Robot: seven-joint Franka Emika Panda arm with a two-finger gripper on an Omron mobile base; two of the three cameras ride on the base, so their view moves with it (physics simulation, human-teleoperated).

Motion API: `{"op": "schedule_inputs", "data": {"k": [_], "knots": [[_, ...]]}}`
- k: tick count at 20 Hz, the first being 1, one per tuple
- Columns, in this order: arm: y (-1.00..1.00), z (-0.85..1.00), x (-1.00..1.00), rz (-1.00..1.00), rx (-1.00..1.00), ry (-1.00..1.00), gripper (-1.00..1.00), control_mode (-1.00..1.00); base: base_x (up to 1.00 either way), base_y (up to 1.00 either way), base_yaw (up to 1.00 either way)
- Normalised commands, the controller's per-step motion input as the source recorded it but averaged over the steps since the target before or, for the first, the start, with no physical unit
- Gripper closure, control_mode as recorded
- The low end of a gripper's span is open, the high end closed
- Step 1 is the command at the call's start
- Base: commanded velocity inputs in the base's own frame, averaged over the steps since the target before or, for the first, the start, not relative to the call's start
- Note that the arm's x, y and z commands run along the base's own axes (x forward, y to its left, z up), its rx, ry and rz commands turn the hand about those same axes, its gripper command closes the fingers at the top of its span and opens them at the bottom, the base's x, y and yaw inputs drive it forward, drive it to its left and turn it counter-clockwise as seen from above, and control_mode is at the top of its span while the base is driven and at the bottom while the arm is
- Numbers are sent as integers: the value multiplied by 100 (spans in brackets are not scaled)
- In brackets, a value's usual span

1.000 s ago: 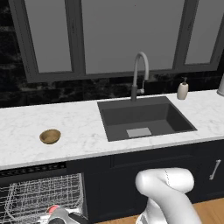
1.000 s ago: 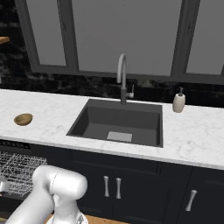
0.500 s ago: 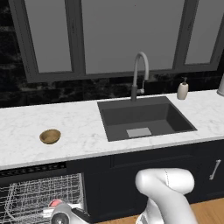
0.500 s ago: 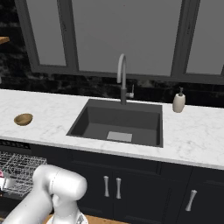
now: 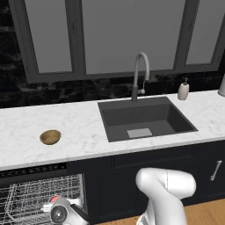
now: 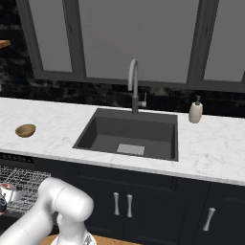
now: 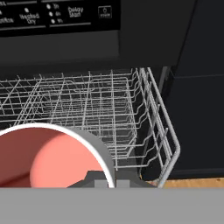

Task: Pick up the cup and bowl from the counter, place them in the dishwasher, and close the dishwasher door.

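Down in the lower left of the left base view, gripper (image 5: 56,206) low in front of the open dishwasher (image 5: 41,197), fingers pressed together on the cup (image 5: 55,199), with a bit of red peeking out on top. In the hand view, cup (image 7: 52,155) big and close at the lower left, white rim, red inside, pinched at the rim by the gripper (image 7: 106,183) at the bottom middle. Behind the cup, white wire rack (image 7: 100,105) pulled out and stretching across the middle, black control strip (image 7: 57,15) along the top. In the right base view, cup (image 6: 7,187) at the far left edge, over the wire rack. Bowl (image 5: 50,136) sitting alone on the counter (image 5: 83,132), at the left middle of the left base view, well apart from the sink (image 5: 145,118). Tall curved tap (image 5: 139,74) behind the sink, soap bottle (image 5: 183,90) to the right of the tap. White arm (image 5: 165,193) bent at the bottom right of that view.
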Motion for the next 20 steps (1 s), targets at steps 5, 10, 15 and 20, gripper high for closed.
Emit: {"op": "schedule_inputs", "data": {"k": [5,10,15,20], "knots": [[11,-40,29,0,0,0,100,-100,0,0,0],[21,-37,2,0,0,0,100,-100,0,0,0],[25,-42,0,0,0,0,100,-100,0,0,0],[20,-17,-12,0,0,10,100,-100,0,0,0]]}}
